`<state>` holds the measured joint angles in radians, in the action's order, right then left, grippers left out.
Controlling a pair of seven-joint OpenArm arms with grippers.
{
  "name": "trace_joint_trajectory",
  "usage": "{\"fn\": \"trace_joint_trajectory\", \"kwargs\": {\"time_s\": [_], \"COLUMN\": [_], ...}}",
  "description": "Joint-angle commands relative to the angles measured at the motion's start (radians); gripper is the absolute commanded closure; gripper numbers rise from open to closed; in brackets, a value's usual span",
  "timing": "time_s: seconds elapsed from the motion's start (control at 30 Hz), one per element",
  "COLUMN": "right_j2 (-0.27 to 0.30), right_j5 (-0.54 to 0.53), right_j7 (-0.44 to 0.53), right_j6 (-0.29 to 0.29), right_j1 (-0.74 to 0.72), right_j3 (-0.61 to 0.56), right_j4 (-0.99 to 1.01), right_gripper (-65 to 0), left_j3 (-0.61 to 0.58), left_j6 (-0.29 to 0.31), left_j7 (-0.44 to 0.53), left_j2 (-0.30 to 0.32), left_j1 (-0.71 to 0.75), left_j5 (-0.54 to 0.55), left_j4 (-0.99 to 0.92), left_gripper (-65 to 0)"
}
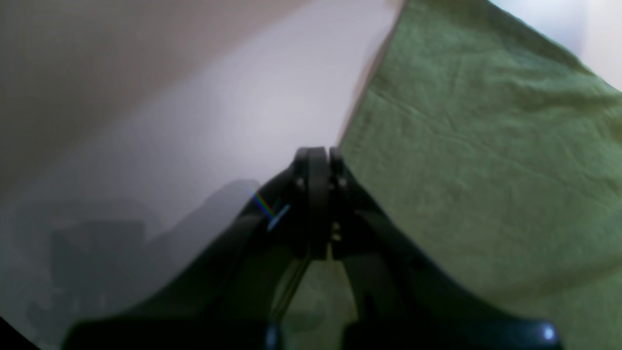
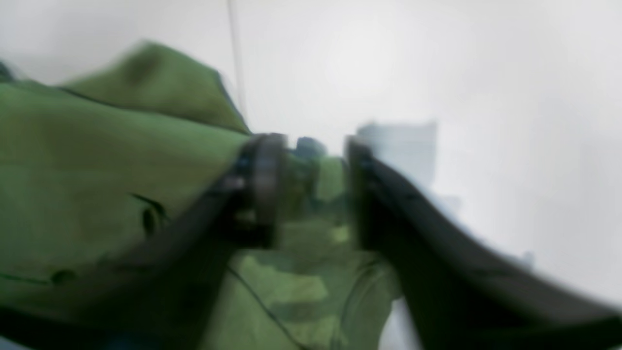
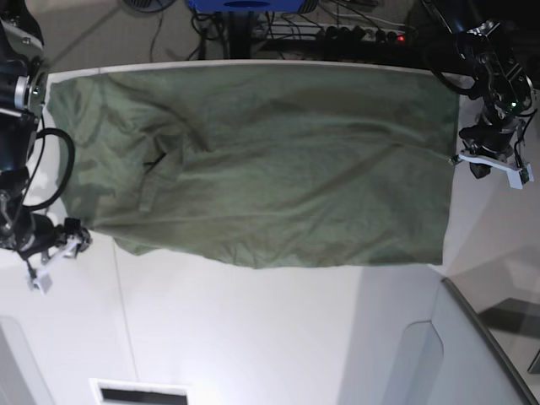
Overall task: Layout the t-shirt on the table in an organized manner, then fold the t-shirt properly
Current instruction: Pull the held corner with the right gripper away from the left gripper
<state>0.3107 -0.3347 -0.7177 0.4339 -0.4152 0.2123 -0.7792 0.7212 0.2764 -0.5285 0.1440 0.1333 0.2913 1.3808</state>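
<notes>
The olive-green t-shirt (image 3: 270, 160) lies spread wide across the far half of the white table (image 3: 253, 329), with wrinkles near its left side. At the shirt's right edge, my left gripper (image 3: 462, 159) is shut. In the left wrist view its fingers (image 1: 318, 153) are pressed together right on the hem of the t-shirt (image 1: 486, 146). My right gripper (image 3: 69, 239) is at the shirt's near-left corner. In the blurred right wrist view this gripper (image 2: 313, 184) has its jaws apart, with green t-shirt (image 2: 97, 170) cloth between and beneath them.
Cables and a power strip (image 3: 354, 29) lie beyond the table's far edge. A grey translucent panel (image 3: 472, 337) stands at the near right. A dark slot (image 3: 139, 394) sits at the near edge. A thin seam line (image 3: 122, 295) crosses the tabletop.
</notes>
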Motion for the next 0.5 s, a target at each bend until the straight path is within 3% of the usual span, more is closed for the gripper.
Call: {"fn": "trace_joint_trajectory", "kwargs": {"time_s": [0.0,0.07,0.1,0.47], "right_j2": [0.017,0.015,0.015,0.015], "right_j5": [-0.01,-0.01,-0.01,-0.01], "right_j7": [0.011,0.011,0.014,0.045], "right_j6": [0.003,0.003,0.003,0.003], "right_j1": [-0.021,-0.02,-0.02,0.002], "right_j3": [0.006,0.006,0.006,-0.001], "right_j4": [-0.029,-0.029,-0.029,-0.026], "right_gripper": [-37.4,-47.0,-48.6,-48.8], "left_j3": [0.004,0.004,0.004,0.004], "left_j6": [0.002,0.002,0.002,0.002], "left_j7": [0.02,0.02,0.02,0.02], "left_j2": [0.016,0.016,0.016,0.029], "left_j1": [-0.008,-0.01,-0.013,-0.016], "left_j5": [0.006,0.007,0.006,0.013], "left_j4": [0.015,0.001,-0.011,-0.05], "left_gripper": [0.0,0.0,0.0,0.0]}}
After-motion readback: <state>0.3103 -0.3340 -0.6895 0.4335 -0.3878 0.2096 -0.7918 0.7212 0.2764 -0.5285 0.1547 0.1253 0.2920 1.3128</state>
